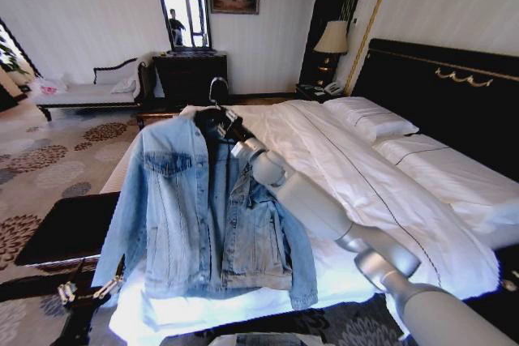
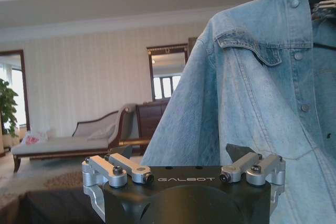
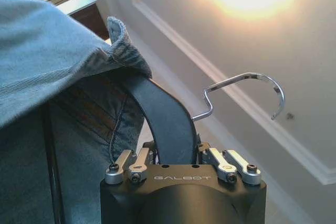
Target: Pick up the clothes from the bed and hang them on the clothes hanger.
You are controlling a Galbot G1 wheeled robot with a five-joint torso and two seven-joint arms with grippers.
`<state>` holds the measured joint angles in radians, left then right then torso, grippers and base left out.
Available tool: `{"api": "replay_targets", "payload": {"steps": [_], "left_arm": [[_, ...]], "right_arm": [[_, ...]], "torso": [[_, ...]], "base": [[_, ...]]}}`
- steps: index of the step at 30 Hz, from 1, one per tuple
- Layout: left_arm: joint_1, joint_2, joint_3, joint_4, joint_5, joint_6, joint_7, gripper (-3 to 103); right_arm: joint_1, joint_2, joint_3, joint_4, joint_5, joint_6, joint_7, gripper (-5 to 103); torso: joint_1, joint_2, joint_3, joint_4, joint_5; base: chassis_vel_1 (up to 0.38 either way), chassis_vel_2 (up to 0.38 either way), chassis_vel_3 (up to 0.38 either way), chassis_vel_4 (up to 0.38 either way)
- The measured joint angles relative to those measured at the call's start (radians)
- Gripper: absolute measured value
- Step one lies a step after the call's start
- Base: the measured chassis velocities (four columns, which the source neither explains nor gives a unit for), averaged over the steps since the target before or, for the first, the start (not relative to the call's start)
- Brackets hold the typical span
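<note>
The clothes, a light-blue denim jacket (image 1: 203, 208), hang on the black clothes hanger (image 1: 208, 116), whose silver hook (image 1: 217, 87) points up. They hang over the foot of the white bed (image 1: 389, 192). My right gripper (image 1: 234, 130) is shut on the hanger's black shoulder (image 3: 170, 124), just below the hook (image 3: 247, 85) and beside the jacket's collar (image 3: 123, 43). My left gripper (image 1: 87, 289) waits low at the left, beside the jacket's hem. In the left wrist view it (image 2: 184, 169) is open and holds nothing, and the jacket (image 2: 252, 93) hangs close behind it.
A black bench (image 1: 69, 224) stands left of the bed's foot, near my left gripper. Farther back are a chaise (image 1: 89, 91), a dark dresser with a mirror (image 1: 190, 70), and a lamp (image 1: 331, 38) by the black headboard (image 1: 438, 95). Patterned carpet (image 1: 49, 160) covers the floor on the left.
</note>
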<state>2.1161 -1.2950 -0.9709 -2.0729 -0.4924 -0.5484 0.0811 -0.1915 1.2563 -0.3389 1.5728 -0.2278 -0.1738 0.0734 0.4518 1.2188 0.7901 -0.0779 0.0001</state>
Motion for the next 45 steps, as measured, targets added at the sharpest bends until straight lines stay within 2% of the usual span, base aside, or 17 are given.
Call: {"api": "replay_targets", "payload": {"steps": [3,4,7,11,14,17,20,29,32,36,45], "left_arm": [[0.003,-0.004,-0.012,-0.055,0.0,0.03,-0.036,100],[0.003,-0.004,-0.012,-0.055,0.0,0.03,-0.036,100],[-0.007,-0.014,-0.027,-0.113,-0.02,0.08,-0.086,100],[-0.016,-0.019,-0.045,-0.145,-0.026,0.109,-0.112,100],[-0.024,-0.015,-0.083,-0.195,-0.031,0.142,-0.137,100],[-0.02,-0.012,-0.091,-0.202,-0.03,0.147,-0.14,100],[-0.017,-0.012,-0.092,-0.202,-0.025,0.149,-0.142,100],[-0.022,-0.026,-0.069,-0.2,-0.011,0.129,-0.144,100],[-0.022,-0.026,-0.067,-0.2,-0.009,0.126,-0.144,100],[-0.022,-0.026,-0.063,-0.199,-0.001,0.122,-0.143,100],[-0.022,-0.026,-0.062,-0.198,0.0,0.122,-0.143,100]], "right_arm": [[0.038,-0.072,0.003,0.062,0.08,-0.029,0.003,35],[0.038,-0.072,0.003,0.062,0.08,-0.029,0.003,35],[0.065,-0.156,0.008,0.12,0.214,-0.071,0.022,35],[0.077,-0.19,0.018,0.147,0.268,-0.091,0.03,34],[0.116,-0.235,0.026,0.203,0.371,-0.133,0.047,34],[0.143,-0.251,0.025,0.228,0.403,-0.145,0.049,34],[0.181,-0.269,0.016,0.239,0.415,-0.143,0.037,34],[0.378,-0.31,-0.061,0.233,0.335,-0.031,-0.065,32],[0.403,-0.315,-0.075,0.231,0.332,-0.02,-0.072,32],[0.471,-0.327,-0.137,0.222,0.369,-0.007,-0.083,31],[0.469,-0.343,-0.163,0.236,0.422,-0.011,-0.074,31]], "torso": [[0.0,0.0,0.0,0.0,0.0002],[0.0,0.0,0.0,0.0,0.0002],[0.0,0.0,0.0,-0.0004,0.0001],[0.0,0.0,0.0,-0.0008,0.0003],[0.0,0.0,0.0,-0.0002,0.0003],[0.0,0.0,0.0,-0.0001,0.0001],[0.0,0.0,0.0,0.0,-0.0001],[0.0,0.0,0.0,-0.0001,-0.0001],[0.0,0.0,0.0,-0.0002,-0.0002],[0.0,0.0,0.0,0.0,-0.0003],[0.0,0.0,0.0,-0.0002,-0.0001]], "base": [[0.0,0.0,0.0,0.0],[0.0,0.0,0.0,0.0],[0.0,0.0,0.0,0.0],[0.0,0.0,0.0,0.0],[0.0,0.0,0.0,0.0],[0.0,0.0,0.0,0.0],[0.0,0.0,0.0,0.0],[0.0,0.0,0.0,0.0],[0.0,0.0,0.0,0.0],[0.0,0.0,0.0,0.0],[0.0,0.0,0.0,0.0]]}}
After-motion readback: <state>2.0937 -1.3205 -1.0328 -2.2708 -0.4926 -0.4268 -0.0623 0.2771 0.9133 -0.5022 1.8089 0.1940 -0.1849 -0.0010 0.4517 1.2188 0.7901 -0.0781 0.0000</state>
